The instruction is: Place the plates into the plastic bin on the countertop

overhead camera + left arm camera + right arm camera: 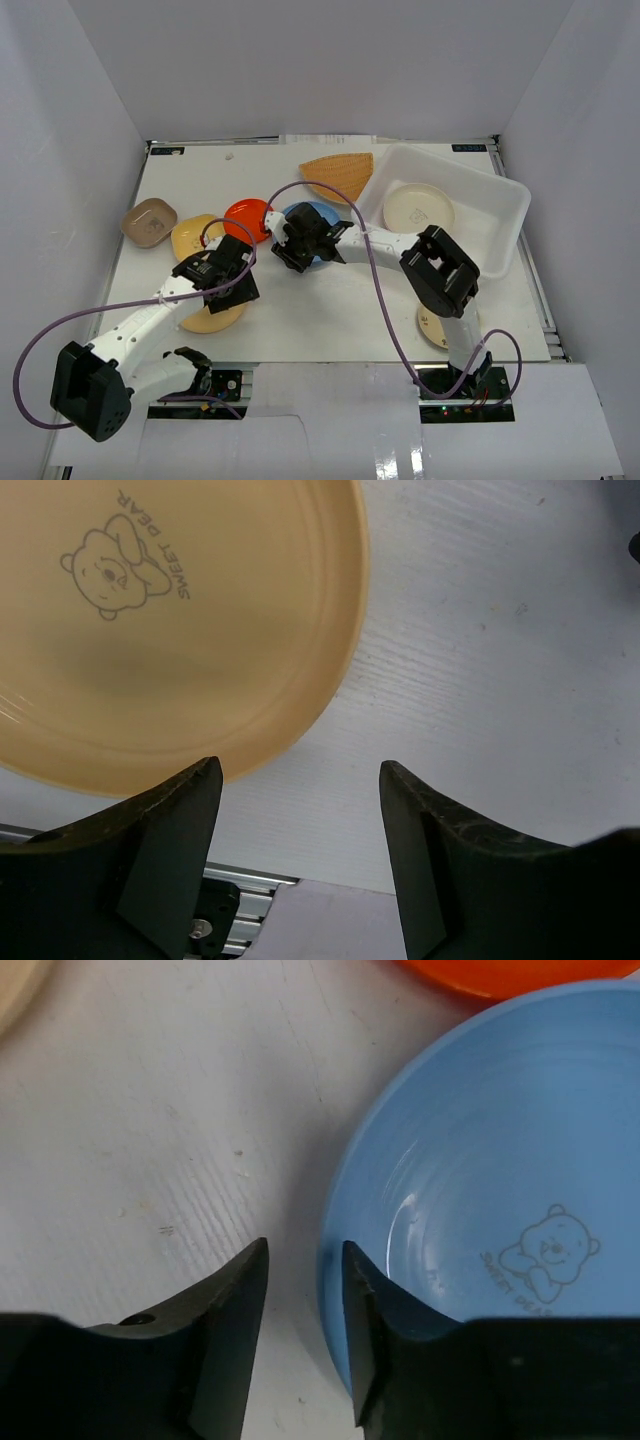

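Left of the plastic bin (478, 205), the blue plate (480, 1160) is straddled at its rim by the narrowly parted right gripper (305, 1250), seemingly for an edge pinch; the left gripper (300, 770) is held wide beside the tan plate (150, 630).

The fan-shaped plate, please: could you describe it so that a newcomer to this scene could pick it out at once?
Start at the white bin on the far right of the countertop. Just left of its far corner lies the orange plate. It alone is fan-shaped and woven-looking; the blue plate and red-orange plate close by are round.
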`<action>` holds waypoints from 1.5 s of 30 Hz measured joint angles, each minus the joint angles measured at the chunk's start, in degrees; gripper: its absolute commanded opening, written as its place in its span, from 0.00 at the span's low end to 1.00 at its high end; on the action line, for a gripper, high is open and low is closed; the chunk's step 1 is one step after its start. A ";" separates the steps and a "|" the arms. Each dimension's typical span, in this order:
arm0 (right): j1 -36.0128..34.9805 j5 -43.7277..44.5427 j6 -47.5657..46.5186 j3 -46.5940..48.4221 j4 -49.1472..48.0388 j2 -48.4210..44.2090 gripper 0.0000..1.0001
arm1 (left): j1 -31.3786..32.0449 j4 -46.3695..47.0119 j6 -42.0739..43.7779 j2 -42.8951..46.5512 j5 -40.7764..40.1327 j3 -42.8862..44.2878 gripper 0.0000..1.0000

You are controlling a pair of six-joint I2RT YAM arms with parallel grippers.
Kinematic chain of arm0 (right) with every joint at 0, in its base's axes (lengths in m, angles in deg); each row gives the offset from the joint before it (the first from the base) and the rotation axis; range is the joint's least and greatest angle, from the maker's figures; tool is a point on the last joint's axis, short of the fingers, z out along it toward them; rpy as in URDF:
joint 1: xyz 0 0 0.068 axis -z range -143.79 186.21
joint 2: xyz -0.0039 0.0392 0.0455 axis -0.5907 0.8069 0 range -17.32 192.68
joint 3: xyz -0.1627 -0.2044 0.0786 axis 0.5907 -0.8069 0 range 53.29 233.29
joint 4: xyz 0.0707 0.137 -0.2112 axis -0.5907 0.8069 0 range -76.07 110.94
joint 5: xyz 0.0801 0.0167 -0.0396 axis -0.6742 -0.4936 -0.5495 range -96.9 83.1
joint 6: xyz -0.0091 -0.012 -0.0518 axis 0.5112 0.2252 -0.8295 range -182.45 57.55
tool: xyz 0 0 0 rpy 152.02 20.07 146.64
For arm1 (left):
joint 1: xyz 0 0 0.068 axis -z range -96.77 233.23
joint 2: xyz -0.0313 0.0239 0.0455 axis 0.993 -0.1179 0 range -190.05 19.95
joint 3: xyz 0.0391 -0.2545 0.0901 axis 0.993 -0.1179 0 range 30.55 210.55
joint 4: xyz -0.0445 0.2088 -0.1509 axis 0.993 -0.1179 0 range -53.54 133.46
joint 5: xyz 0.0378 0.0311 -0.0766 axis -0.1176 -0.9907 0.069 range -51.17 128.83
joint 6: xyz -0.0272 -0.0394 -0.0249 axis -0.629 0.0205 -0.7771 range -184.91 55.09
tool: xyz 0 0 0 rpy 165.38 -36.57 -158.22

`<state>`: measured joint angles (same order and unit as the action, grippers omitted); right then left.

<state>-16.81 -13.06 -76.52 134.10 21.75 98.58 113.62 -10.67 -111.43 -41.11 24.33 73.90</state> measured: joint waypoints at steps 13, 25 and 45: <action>-2.69 1.11 5.27 -14.73 -9.31 -14.97 0.08 | -0.92 4.15 -1.57 -1.92 -2.54 -2.51 0.74; -0.76 4.66 8.09 -15.85 -15.26 -45.40 0.08 | -1.33 8.79 -1.31 -11.30 -5.68 -2.51 0.64; 29.44 21.40 9.73 -24.85 -8.11 -28.44 0.32 | -1.05 10.19 5.81 -11.63 -3.50 -1.99 0.00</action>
<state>12.64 8.34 -66.79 109.25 13.64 70.14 112.57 -0.48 -105.62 -52.73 20.83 71.91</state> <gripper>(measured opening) 0.167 0.022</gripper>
